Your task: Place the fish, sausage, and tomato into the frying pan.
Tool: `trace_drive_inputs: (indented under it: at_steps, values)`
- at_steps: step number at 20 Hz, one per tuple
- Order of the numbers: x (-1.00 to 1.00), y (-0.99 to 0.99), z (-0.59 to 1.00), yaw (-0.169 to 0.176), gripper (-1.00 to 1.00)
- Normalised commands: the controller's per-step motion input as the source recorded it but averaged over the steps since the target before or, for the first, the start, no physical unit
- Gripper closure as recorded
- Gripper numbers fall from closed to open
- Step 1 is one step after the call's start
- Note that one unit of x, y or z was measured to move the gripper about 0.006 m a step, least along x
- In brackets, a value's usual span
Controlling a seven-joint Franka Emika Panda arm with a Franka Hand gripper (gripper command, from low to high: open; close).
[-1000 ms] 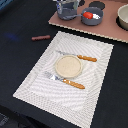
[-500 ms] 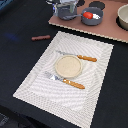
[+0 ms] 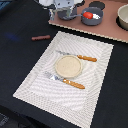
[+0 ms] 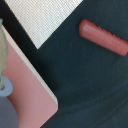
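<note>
The sausage [image 3: 41, 37] is a reddish-brown rod lying on the black table, off the placemat's far corner on the exterior view's left. It also shows in the wrist view [image 4: 104, 36]. The frying pan [image 3: 93, 21] stands on the pink board at the back. The red tomato [image 3: 88, 15] sits in the pan, with a small white piece, apparently the fish [image 3: 96, 18], beside it. My gripper [image 3: 62, 6] hangs at the exterior view's top edge, over the board and the grey pot. Its fingers are blurred, so I cannot tell how the jaws stand.
A striped placemat [image 3: 35, 80] holds a tan plate [image 3: 68, 66], an orange-handled knife [image 3: 80, 57] and a fork [image 3: 67, 81]. A grey pot [image 3: 66, 14], a black disc [image 3: 97, 4] and a beige bowl [image 3: 123, 15] stand on the pink board [image 3: 107, 31].
The arm has shifted slightly toward the exterior view's left along the back. The sausage, pan and tableware have not moved.
</note>
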Motion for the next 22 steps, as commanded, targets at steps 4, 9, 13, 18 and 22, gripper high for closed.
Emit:
trace_drive_inputs:
  at_steps: [4,9,13,18,22]
  values:
    - [-0.29,-0.33,-0.15,0.096,-1.00]
    - [-0.28,-0.30,-0.08,0.099,-1.00]
    - [-0.53,-0.40,-0.17,0.020,-1.00]
    - [-0.73,-0.43,-0.17,0.000,-1.00]
    - [-0.80,-0.40,-0.10,0.000,-1.00]
